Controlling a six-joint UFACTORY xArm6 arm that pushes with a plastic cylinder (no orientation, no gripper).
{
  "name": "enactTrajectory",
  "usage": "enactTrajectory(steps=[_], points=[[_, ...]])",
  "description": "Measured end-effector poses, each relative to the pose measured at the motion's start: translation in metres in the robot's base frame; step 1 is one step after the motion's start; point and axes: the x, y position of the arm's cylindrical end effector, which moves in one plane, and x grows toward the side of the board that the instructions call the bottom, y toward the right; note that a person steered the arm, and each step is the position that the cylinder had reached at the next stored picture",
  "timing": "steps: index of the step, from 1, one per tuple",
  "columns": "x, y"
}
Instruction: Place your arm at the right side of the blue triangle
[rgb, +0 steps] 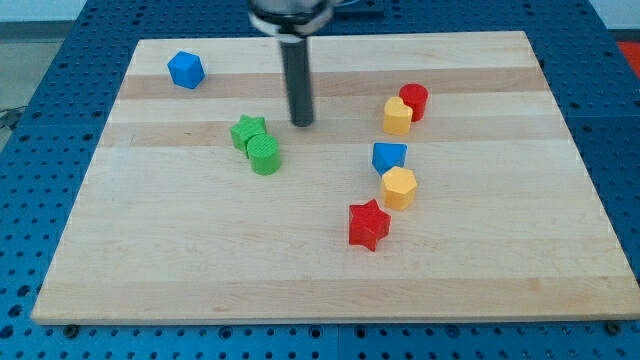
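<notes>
The blue triangle lies right of the board's middle, touching a yellow hexagon just below it. My tip is at the end of the dark rod, to the upper left of the blue triangle and well apart from it. The tip stands just to the right of and above a green star, which touches a green cylinder.
A red star lies below the yellow hexagon. A yellow heart and a red cylinder touch each other above the blue triangle. A blue cube sits at the top left of the wooden board.
</notes>
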Motion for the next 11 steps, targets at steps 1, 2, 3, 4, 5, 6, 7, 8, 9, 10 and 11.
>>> enactTrajectory(steps=[1,2,3,4,5,6,7,8,9,10,11], points=[[0.017,0.014],[0.040,0.051],[0.047,0.082],[0.050,0.138],[0.063,0.170],[0.114,0.190],[0.127,0.169],[0.122,0.143],[0.098,0.118],[0.077,0.091],[0.057,0.061]])
